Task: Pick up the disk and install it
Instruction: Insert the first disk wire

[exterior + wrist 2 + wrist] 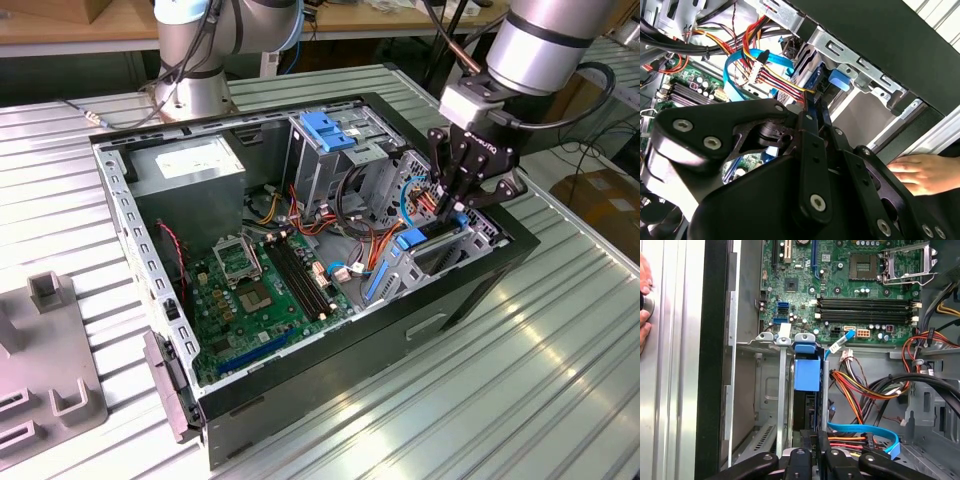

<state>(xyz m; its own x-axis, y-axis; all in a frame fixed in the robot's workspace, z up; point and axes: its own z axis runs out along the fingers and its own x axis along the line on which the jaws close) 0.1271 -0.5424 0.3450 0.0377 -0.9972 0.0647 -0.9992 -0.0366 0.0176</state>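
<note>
Here, in the exterior view, the case [480, 290] lies open on a slatted table [560, 380]. The gripper [452, 215] reaches down into the bay at the case's three o'clock, close inside the rim. The disk [408, 240] stands on edge under it, its blue rail just beside the bay's metal wall. The board [260, 290] lies well apart at about eight o'clock. Bare table runs along the case's near side.

In the second wrist view, the gripper [815, 102] has its fingers drawn nearly together. Cables [760, 70] crowd one side of them and the black case wall is close on the other. A hand [920, 172] rests outside that wall.

In the first wrist view, the gripper [815, 440] seems to pinch the disk [806, 375] by its thin edge. The disk sits between two upright bay rails with little room either side, and cables [860, 390] lie just beside it.
</note>
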